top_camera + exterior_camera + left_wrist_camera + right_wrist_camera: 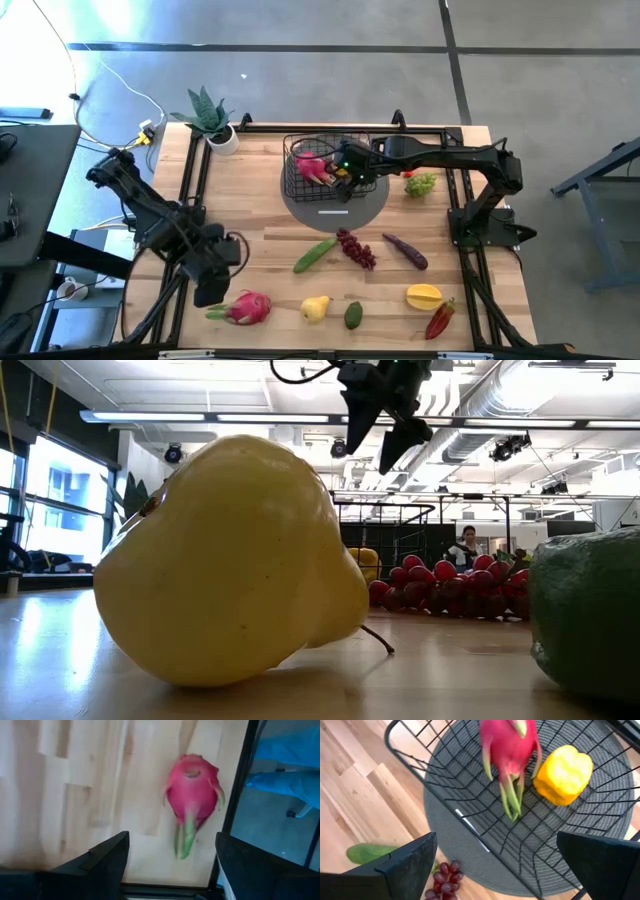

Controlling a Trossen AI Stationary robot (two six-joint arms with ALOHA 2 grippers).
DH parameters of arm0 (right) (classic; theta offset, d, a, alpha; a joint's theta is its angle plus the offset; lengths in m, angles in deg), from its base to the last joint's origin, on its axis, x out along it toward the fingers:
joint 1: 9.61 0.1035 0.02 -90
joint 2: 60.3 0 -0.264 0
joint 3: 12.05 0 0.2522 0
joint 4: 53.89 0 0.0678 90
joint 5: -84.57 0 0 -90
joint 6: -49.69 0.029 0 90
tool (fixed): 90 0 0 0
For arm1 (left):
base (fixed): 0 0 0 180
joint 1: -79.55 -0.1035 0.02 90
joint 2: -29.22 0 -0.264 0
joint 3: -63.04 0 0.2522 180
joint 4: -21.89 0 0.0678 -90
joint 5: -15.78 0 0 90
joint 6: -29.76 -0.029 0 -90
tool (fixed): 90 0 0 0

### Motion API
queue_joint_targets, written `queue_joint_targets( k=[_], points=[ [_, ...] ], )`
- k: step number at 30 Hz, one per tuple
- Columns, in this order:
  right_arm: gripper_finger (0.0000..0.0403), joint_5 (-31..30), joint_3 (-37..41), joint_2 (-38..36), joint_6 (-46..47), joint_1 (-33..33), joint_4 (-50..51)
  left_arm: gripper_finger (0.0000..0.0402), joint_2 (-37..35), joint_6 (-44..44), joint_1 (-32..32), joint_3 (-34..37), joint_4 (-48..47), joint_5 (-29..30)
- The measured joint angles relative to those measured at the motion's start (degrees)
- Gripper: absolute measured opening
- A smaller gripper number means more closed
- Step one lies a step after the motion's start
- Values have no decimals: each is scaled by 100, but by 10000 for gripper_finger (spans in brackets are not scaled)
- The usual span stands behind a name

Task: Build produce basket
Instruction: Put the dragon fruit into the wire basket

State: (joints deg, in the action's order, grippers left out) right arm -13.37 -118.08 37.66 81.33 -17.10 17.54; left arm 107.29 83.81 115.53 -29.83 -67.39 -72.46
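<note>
The black wire basket (322, 165) stands on a round grey mat (335, 205) at the table's far middle. A pink dragon fruit (510, 745) and a yellow fruit (565, 772) lie in the basket. My right gripper (345, 178) hangs open and empty over the basket's near right part; it also shows in its wrist view (495, 865) and high up in the low view (385, 420). My left gripper (212, 290) is open and empty near the table's near left corner. A second pink dragon fruit (192, 795) lies on the table just ahead of its fingers.
On the table lie a cucumber (315, 255), purple grapes (357, 248), a dark purple vegetable (405, 250), a yellow starfruit (424, 296), a red chilli (440, 320), a yellow pear (316, 308), an avocado (353, 315) and green grapes (420, 184). A potted plant (212, 120) stands far left.
</note>
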Motion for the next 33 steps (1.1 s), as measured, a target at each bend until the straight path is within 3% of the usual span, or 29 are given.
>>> queue_joint_targets(
  k=[14,25,33],
  points=[
    [392,176,2,0,46,156,230,284,2,1436,1393,1140,1344,41],
    [392,216,4,0,29,156,406,284,13,1932,1626,1862,2115,17],
    [392,216,7,2,-15,156,400,284,595,1839,1617,1939,2232,-194]
  ],
)
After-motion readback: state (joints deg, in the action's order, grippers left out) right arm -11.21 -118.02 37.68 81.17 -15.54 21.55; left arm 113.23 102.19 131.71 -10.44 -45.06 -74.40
